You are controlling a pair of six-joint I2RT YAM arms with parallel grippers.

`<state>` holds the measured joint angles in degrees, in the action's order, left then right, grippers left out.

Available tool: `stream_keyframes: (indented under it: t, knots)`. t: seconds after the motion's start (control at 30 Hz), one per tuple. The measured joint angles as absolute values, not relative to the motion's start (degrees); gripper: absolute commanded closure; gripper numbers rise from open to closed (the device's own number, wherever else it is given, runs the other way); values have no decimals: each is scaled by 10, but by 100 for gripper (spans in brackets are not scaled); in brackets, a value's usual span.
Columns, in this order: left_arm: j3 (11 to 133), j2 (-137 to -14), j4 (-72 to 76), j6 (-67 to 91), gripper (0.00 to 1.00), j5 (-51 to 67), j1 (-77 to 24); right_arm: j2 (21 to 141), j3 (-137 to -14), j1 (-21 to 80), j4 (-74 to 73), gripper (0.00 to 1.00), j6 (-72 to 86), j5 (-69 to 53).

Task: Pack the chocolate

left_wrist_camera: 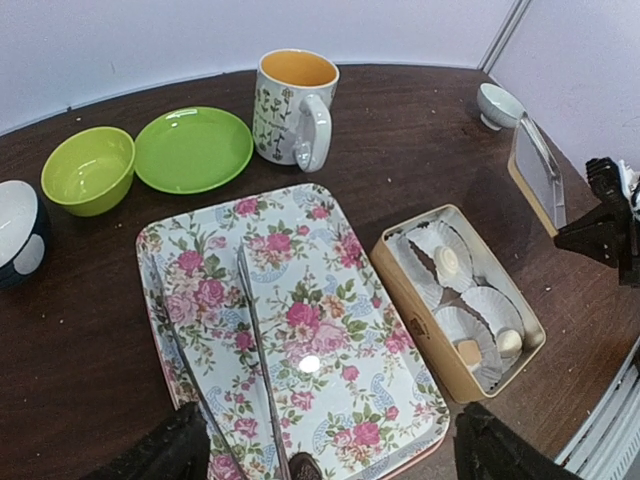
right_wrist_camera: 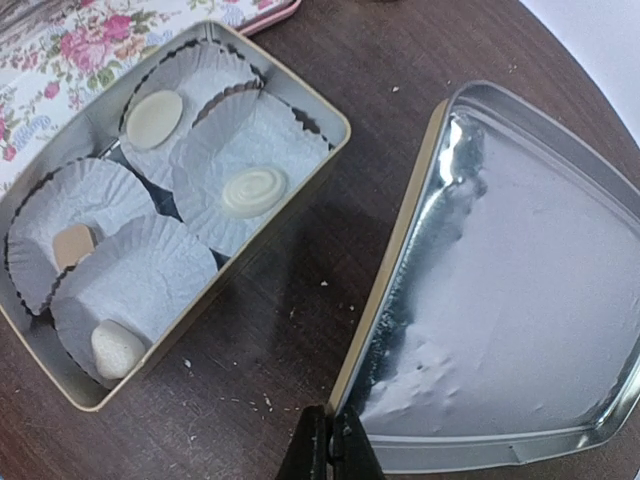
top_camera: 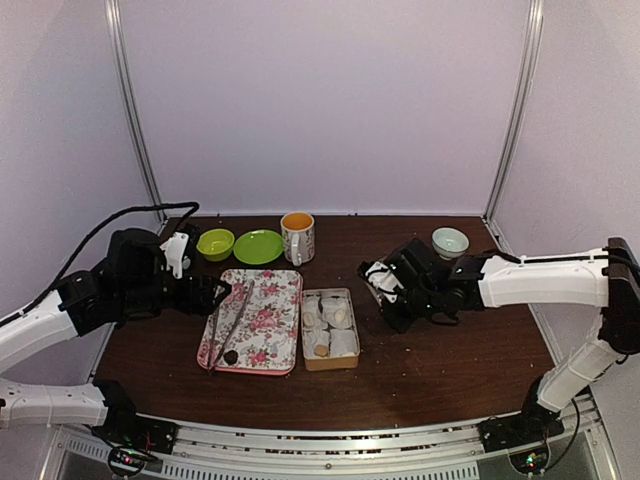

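Chocolate (top_camera: 231, 355) sits on floral tray (top_camera: 275, 330) (dark table (top_camera: 450, 350), white walls (top_camera: 320, 100)).

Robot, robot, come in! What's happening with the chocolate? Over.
Left gripper open over floral tray. Right gripper shut on tin lid. Chocolate on tray beside tongs. Tin open.

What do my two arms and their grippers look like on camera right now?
The left arm and the right arm both have smooth white link shells joined by bulky black joint housings. A thin black cable loops off the left arm. The left gripper and the right gripper are matte black where they show. No markings are readable.
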<state>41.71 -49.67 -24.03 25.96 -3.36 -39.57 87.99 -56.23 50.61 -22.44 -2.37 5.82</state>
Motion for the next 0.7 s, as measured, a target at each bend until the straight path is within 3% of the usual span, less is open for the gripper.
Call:
stream_keyframes:
  t: [0.17,0.4,0.7]
  knots:
    - [423,-499,-236,239,13,-14,-396,825,-585,504,-260,100,-22,15]
    - [453,-506,-192,157,13,18,-396,824,-724,503,-380,100,-29,-131]
    - [455,-546,-39,-48,16,180,-395,824,-827,516,-508,100,-39,-307]
